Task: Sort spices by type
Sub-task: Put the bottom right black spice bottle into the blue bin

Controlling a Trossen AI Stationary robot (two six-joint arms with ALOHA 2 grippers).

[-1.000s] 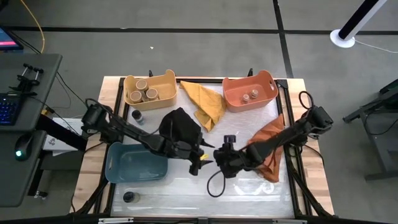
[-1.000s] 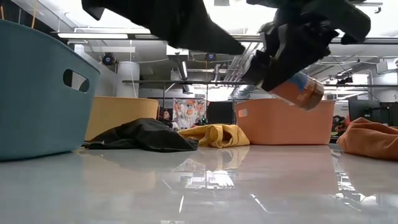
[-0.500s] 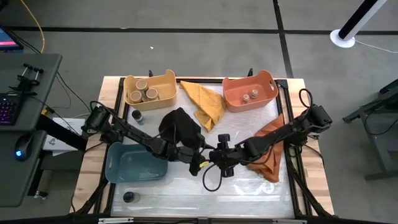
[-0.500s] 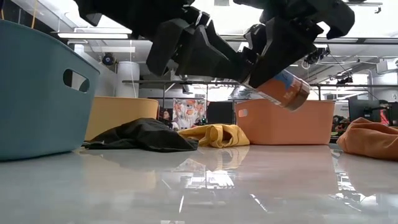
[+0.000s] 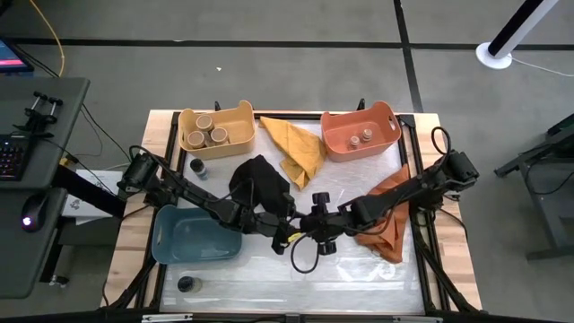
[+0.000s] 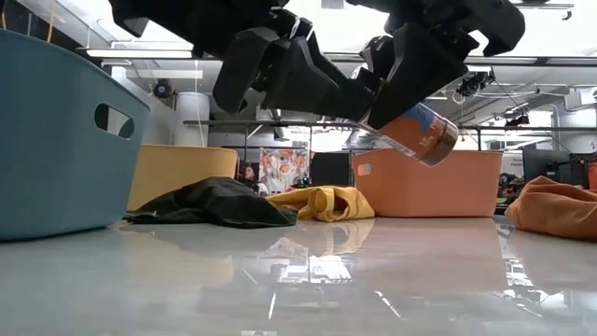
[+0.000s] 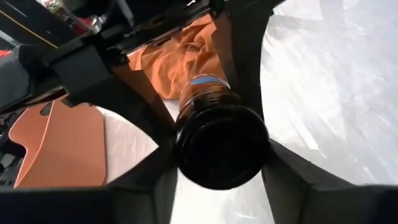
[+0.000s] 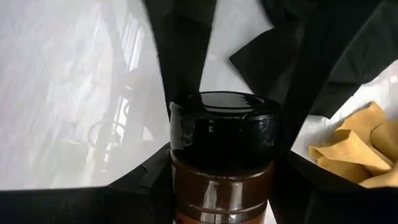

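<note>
High view showed both arms meeting over the middle of the table (image 5: pixel 269 269), between the blue bin (image 5: pixel 193 240) and the orange cloth (image 5: pixel 387 215). Low view showed a black-topped spice jar (image 6: pixel 415 133) tilted in the air well above the tabletop, with the right gripper (image 8: pixel 224 155) clamped around its body. The left gripper (image 7: pixel 217 168) faced it, one finger on each side of the jar's black cap; whether those fingers pressed the cap or stood just clear of it could not be told. Three tan-topped jars (image 5: pixel 207 135) sat in the yellow bin (image 5: pixel 240 117), two small jars (image 5: pixel 361 137) in the orange bin (image 5: pixel 386 117), and two dark jars stood on the table, one (image 5: pixel 197 167) beside the yellow bin and one (image 5: pixel 186 284) near the front edge.
</note>
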